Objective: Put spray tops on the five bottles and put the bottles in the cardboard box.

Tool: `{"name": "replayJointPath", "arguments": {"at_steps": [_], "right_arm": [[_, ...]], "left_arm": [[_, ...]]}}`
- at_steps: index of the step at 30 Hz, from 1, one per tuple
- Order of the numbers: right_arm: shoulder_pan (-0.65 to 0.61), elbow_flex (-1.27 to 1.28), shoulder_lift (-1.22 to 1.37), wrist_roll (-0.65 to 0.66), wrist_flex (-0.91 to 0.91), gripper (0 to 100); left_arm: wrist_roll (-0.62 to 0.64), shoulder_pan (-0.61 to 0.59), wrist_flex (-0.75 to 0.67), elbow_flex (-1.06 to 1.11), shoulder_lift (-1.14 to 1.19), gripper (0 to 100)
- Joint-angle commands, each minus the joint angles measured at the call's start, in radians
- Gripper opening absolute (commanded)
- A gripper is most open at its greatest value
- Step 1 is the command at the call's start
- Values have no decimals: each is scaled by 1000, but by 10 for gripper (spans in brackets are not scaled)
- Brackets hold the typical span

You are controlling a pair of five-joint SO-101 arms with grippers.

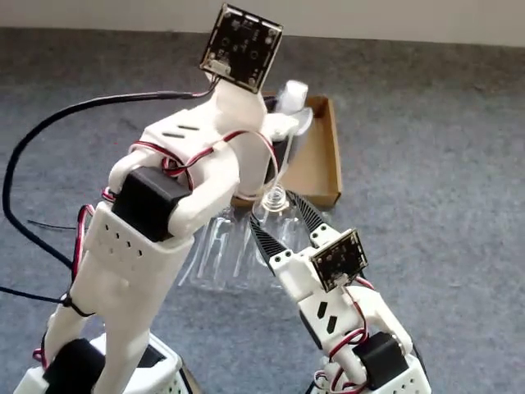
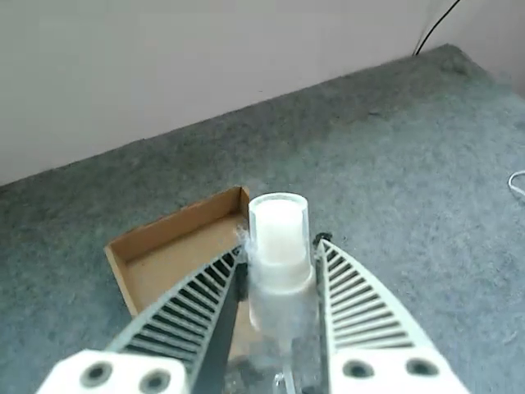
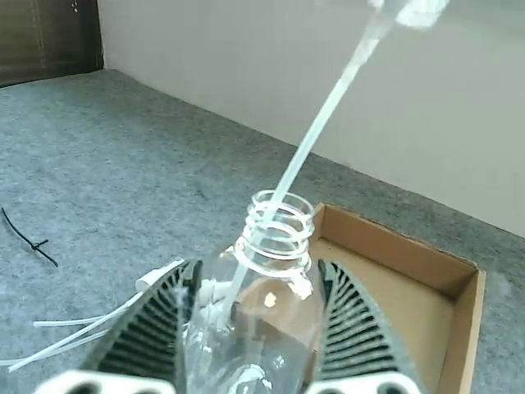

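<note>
My right gripper [image 3: 254,320] is shut on a clear plastic bottle [image 3: 262,304], held upright with its threaded neck [image 1: 276,199] open. My left gripper [image 2: 275,287] is shut on a white spray top [image 2: 279,246], held above the bottle [image 1: 283,217]. The spray top [image 1: 293,103] hangs over the bottle, and its dip tube [image 3: 316,139] runs down through the neck into the bottle. The cardboard box [image 1: 316,168] lies just behind both grippers [image 1: 283,226], and its floor [image 3: 394,295] looks bare.
Several clear bottles [image 1: 217,250] lie on the grey carpet under the left arm [image 1: 176,205]. Loose dip tubes [image 3: 74,332] and a black cable tie [image 3: 25,238] lie on the carpet. A black cable [image 1: 74,115] loops at the left.
</note>
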Motion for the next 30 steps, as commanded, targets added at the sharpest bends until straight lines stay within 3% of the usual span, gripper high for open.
{"name": "replayJointPath", "arguments": {"at_steps": [1, 8, 13, 17, 22, 30], "right_arm": [[-2, -16, -13, -12, -1, 5], [-4, -16, -13, -12, -1, 5], [-4, -15, -13, -12, -1, 5], [-4, -15, -13, -12, -1, 5], [-4, -15, -13, -12, -1, 5], [-7, -15, -13, -9, -1, 5]], "left_arm": [[2, -5, 80, 74, -134, 69], [-216, -1, 58, 432, -306, 71], [-255, 1, 18, 553, -343, 139], [-255, -2, 86, 490, -351, 231], [-255, -1, 160, 303, -343, 231], [-256, -12, 118, 162, -288, 230]]}}
